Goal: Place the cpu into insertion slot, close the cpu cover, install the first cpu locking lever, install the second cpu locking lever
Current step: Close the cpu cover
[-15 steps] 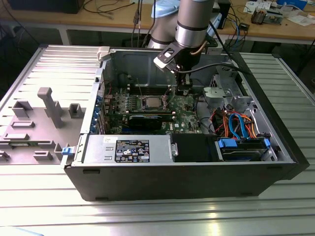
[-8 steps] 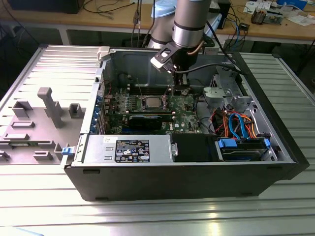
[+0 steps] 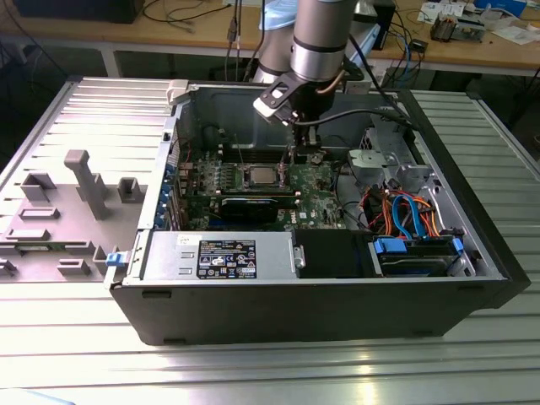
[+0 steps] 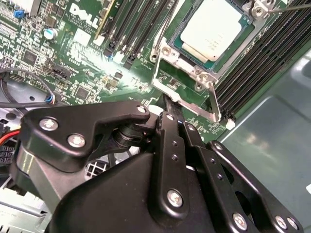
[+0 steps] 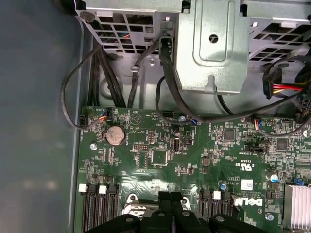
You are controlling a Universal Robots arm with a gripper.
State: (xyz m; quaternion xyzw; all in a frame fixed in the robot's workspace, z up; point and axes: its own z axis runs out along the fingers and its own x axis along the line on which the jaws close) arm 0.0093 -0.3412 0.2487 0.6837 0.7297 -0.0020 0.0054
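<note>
The cpu, a flat square chip with a silvery top, lies in its slot on the green motherboard; in the exterior view the cpu sits mid-board inside the open computer case. The cpu cover, a thin metal frame, is swung up off the chip, and green board shows through its window. My gripper is shut, with its black tip against the cover's near rail and nothing held. The gripper hangs to the cpu's right in the exterior view. Thin wire levers run beside the slot.
Black memory slots flank the socket on both sides. A metal drive cage and black cables stand to the gripper's right in the exterior view. A long black card and the power supply lie toward the case's front.
</note>
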